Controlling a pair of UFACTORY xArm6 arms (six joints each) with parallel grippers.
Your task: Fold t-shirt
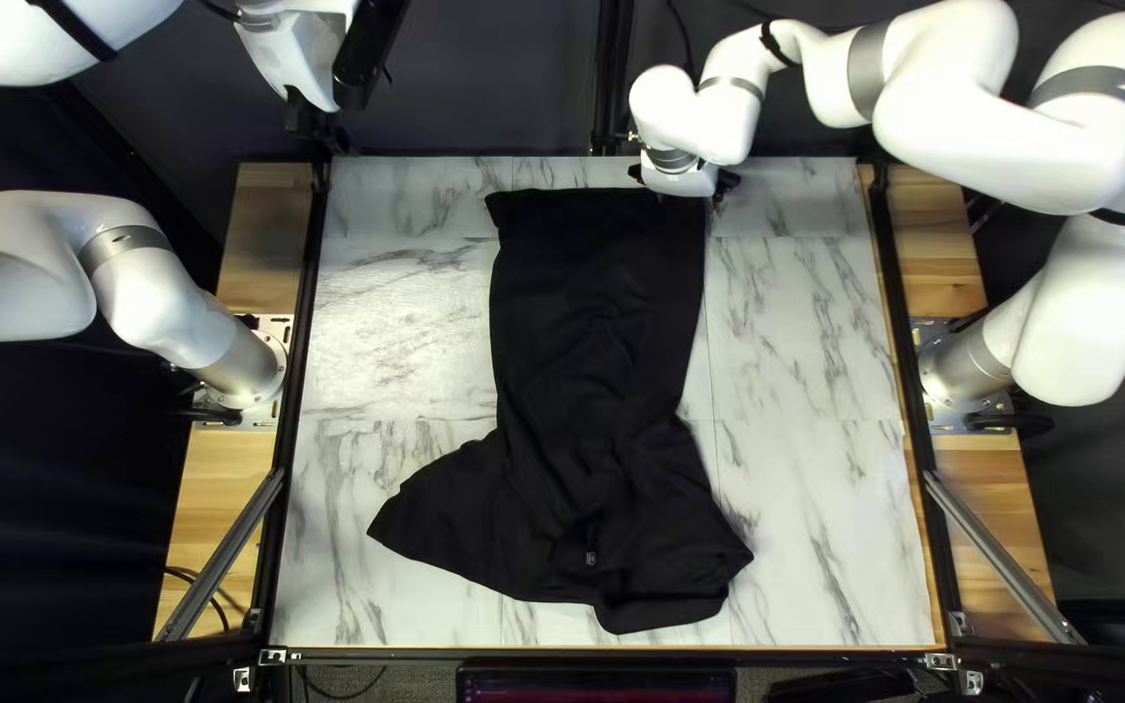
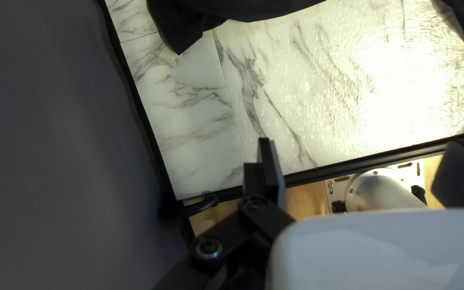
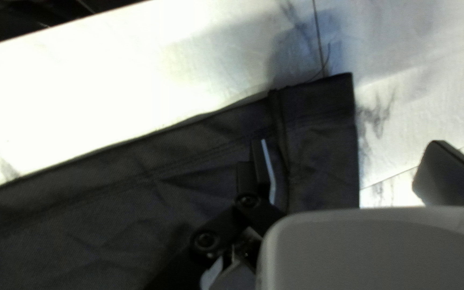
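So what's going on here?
Two robot arms are at work folding a black shirt, which lies rumpled and unfolded on the table. The right gripper is open at the shirt's far end. The left gripper is open too, away from the shirt. Neither holds it.

I look down at a slant from above the table's (image 1: pixel 810 378) near edge toward the dark curtain (image 1: pixel 498 78), my widest view. My left wrist view faces across from high by the far left corner, sharing that corner and the left arm's base (image 1: pixel 244 371) with it. My right wrist view, nearest, faces the far edge, sharing the t-shirt's (image 1: pixel 589 261) far right corner.
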